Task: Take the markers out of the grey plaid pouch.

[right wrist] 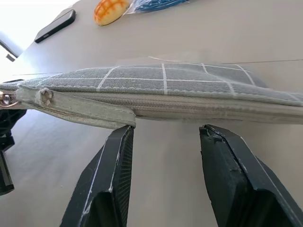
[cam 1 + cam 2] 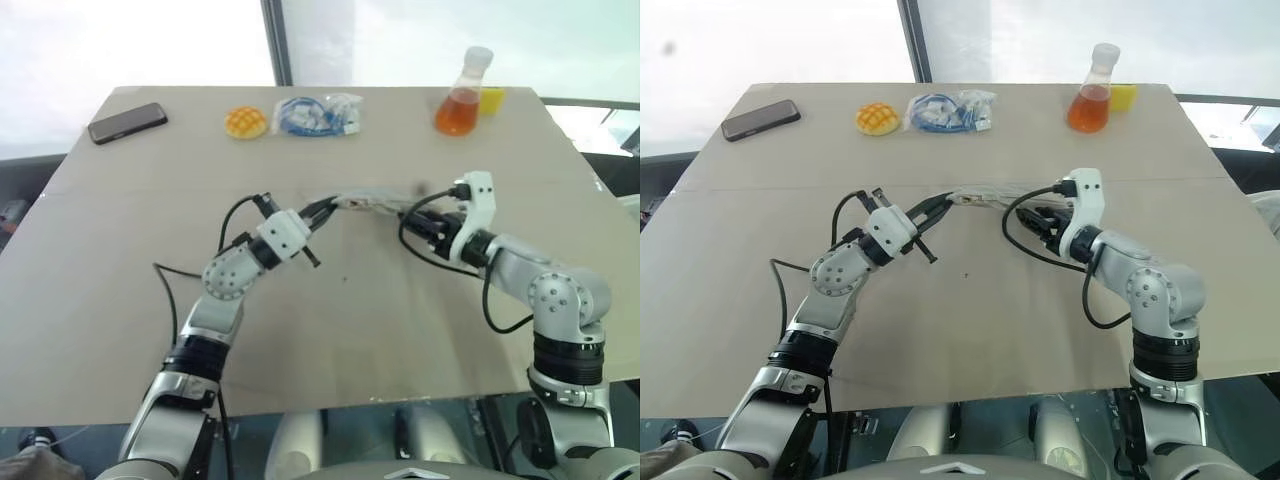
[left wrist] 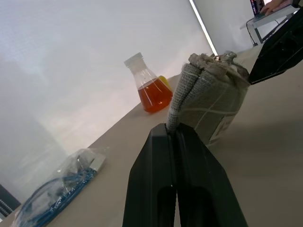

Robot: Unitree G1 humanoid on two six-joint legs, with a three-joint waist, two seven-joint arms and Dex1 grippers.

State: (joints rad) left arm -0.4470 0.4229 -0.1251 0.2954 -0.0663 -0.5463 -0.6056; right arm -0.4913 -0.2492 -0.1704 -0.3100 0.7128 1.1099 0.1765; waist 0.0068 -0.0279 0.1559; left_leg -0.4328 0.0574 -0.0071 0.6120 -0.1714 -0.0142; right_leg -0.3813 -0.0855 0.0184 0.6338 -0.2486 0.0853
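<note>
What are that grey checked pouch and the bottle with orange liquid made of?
The grey plaid pouch looks like woven fabric, matte: visible weave, stitched seam, soft folds. The flask-shaped bottle is clear and glossy with a white cap, glass or hard plastic; I cannot tell which.

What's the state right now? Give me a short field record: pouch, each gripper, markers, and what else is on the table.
pouch: grey plaid pouch lifted off the table, held up between the two arms, zipper edge toward the right gripper
left gripper: left gripper shut on one end of the pouch
right gripper: right gripper open, just below the pouch, gripping nothing
markers: none visible
far edge of table: phone, yellow bun, clear bag with blue cable, flask of orange liquid
</note>
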